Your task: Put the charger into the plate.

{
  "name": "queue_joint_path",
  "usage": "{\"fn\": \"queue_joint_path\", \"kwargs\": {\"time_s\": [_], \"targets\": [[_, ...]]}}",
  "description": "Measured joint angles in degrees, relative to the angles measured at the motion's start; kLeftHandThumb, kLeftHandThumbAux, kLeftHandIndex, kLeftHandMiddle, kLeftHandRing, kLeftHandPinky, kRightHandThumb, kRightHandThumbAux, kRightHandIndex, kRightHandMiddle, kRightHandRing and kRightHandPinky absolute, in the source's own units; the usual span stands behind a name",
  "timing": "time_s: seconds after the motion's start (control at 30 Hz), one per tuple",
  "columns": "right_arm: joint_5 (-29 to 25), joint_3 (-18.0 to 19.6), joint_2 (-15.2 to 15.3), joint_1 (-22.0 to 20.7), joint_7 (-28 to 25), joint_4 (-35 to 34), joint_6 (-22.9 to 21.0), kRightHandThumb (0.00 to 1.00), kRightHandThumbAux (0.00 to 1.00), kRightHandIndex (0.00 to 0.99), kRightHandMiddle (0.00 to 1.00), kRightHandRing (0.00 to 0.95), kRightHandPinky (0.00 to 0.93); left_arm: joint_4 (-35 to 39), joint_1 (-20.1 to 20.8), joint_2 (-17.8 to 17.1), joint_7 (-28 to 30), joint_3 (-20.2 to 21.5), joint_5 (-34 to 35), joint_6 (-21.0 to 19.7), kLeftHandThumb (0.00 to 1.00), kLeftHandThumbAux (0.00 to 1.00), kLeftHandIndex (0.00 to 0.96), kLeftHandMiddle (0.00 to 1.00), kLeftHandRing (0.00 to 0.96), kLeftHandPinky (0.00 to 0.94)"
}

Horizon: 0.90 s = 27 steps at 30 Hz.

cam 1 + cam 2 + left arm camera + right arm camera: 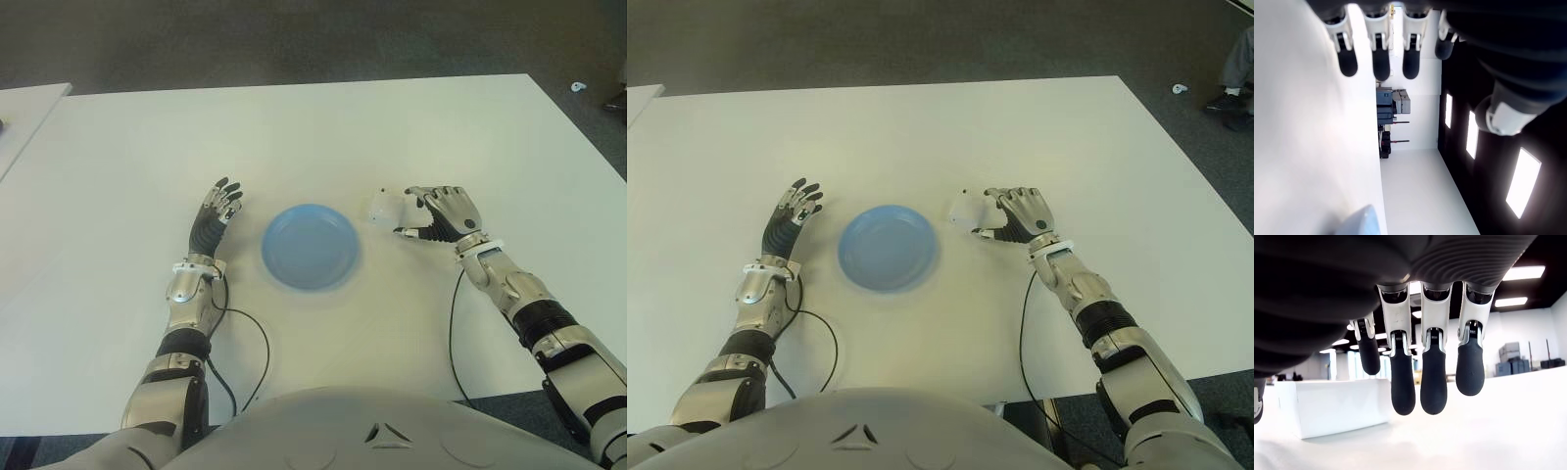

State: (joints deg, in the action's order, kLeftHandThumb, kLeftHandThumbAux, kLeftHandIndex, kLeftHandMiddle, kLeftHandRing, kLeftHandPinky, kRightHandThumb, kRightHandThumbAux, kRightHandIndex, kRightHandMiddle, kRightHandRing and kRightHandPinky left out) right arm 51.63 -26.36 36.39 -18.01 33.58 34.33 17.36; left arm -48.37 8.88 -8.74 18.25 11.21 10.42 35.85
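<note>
A small white charger (385, 209) lies on the white table (294, 137), just right of the empty blue plate (310, 246). My right hand (419, 214) sits on the charger's right side, its fingers (1402, 382) loosely bent toward it and the thumb low beside it. In the right wrist view the charger (1332, 406) stands on the table beyond the fingertips, with a gap between them. Nothing is held. My left hand (219, 208) shows left of the plate, its fingers (1380, 54) spread and holding nothing.
Black cables (253, 338) run from both wrists back to my body near the table's front edge. A second white table (24, 113) stands at the far left. Dark floor lies beyond the far edge, with a small white item (578, 86) at the right.
</note>
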Motion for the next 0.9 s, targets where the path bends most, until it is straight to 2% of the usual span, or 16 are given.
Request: {"fn": "queue_joint_path", "kwargs": {"time_s": [0.27,0.4,0.57,0.63,0.9], "targets": [[0.5,0.8,2.5,1.0,-0.5,-3.0,0.0,0.351,0.386,0.239,0.555,0.588,0.629,-0.1,0.0,-0.2,0.3,0.1,0.2,0.0,0.0,0.505,0.077,0.166,0.162,0.181],[1.0,1.2,3.0,1.5,-0.5,-4.1,-0.4,0.355,0.372,0.225,0.537,0.574,0.608,-0.2,0.0,-0.3,0.4,0.1,0.2,0.0,0.0,0.506,0.081,0.169,0.165,0.181],[1.4,2.2,3.0,2.0,0.2,-6.0,-1.6,0.366,0.334,0.199,0.452,0.489,0.501,-0.4,0.0,-0.4,0.6,0.1,0.2,0.0,0.0,0.508,0.077,0.168,0.166,0.183],[1.8,2.5,2.9,2.0,0.5,-6.7,-2.1,0.369,0.319,0.183,0.4,0.427,0.431,-0.5,0.1,-0.5,0.7,0.1,0.2,0.0,0.0,0.509,0.076,0.166,0.164,0.181],[2.4,3.1,2.2,2.1,2.2,-8.3,-3.8,0.364,0.294,0.125,0.268,0.288,0.285,-1.6,0.7,-0.9,0.8,0.4,0.2,0.0,0.0,0.512,0.079,0.162,0.159,0.176]]}}
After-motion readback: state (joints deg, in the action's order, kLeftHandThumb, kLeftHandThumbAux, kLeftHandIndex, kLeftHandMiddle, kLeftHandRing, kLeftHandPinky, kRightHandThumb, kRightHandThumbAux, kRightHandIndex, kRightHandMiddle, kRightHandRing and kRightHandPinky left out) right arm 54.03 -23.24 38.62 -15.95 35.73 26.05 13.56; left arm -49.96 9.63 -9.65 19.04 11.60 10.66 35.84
